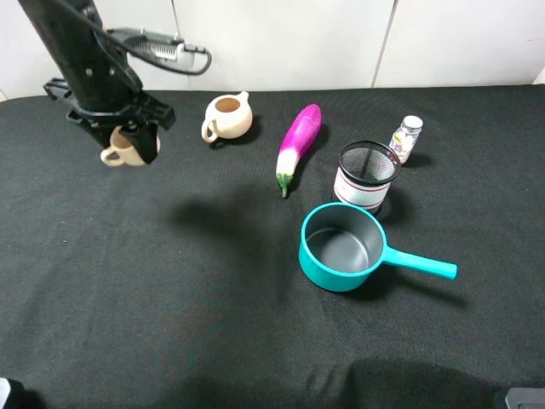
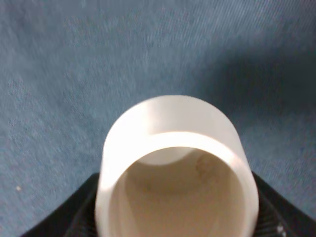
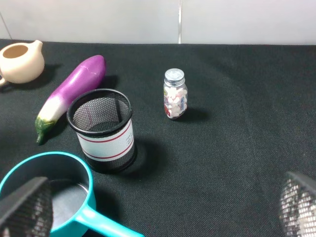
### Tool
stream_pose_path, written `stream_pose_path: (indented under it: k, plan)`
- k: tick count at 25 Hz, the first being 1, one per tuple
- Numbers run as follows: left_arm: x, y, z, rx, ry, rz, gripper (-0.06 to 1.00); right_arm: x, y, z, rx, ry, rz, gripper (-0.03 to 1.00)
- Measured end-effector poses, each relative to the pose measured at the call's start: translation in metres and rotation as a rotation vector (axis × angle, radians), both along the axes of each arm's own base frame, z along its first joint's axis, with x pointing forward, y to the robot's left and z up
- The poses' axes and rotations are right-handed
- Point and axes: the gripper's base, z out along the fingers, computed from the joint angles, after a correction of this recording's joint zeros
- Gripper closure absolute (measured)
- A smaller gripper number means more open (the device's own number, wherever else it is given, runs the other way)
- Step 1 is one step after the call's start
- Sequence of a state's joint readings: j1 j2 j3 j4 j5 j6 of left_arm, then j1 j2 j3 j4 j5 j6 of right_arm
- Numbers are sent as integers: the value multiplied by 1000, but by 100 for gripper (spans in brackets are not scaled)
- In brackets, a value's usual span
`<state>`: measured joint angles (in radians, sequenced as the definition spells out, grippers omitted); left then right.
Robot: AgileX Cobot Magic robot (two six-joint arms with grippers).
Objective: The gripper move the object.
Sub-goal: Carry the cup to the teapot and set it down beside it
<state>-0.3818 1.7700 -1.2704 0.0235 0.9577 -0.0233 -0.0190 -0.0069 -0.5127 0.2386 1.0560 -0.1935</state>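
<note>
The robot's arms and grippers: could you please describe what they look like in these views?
The left arm is a black column of jointed links, with black cables looping past a grey flat plate. The left gripper is black, and its fingers look ribbed. The right gripper shows dark grey fingers with a cross-hatched mesh texture. No markings are visible.

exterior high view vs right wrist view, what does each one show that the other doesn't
Only exterior high: the left gripper closed on the small cup.

Only right wrist: the right gripper, its own mesh-textured fingertips wide apart and empty.

Both: the spouted pitcher, purple eggplant, mesh pen holder, small bottle and teal saucepan, all on the black cloth.
</note>
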Motion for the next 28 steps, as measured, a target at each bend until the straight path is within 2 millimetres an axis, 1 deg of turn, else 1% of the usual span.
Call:
stream_pose_path:
  k: [3,6,23,28]
  plan:
    - [4,-2,8,-9,-24,-1,41,0,0,0,0,0,0,27]
    - [6,-1,10,1,-35,-9,41,0,0,0,0,0,0,27]
    - [8,0,10,10,-59,-17,41,0,0,0,0,0,0,27]
    - [13,-2,3,14,-55,-18,41,0,0,0,0,0,0,27]
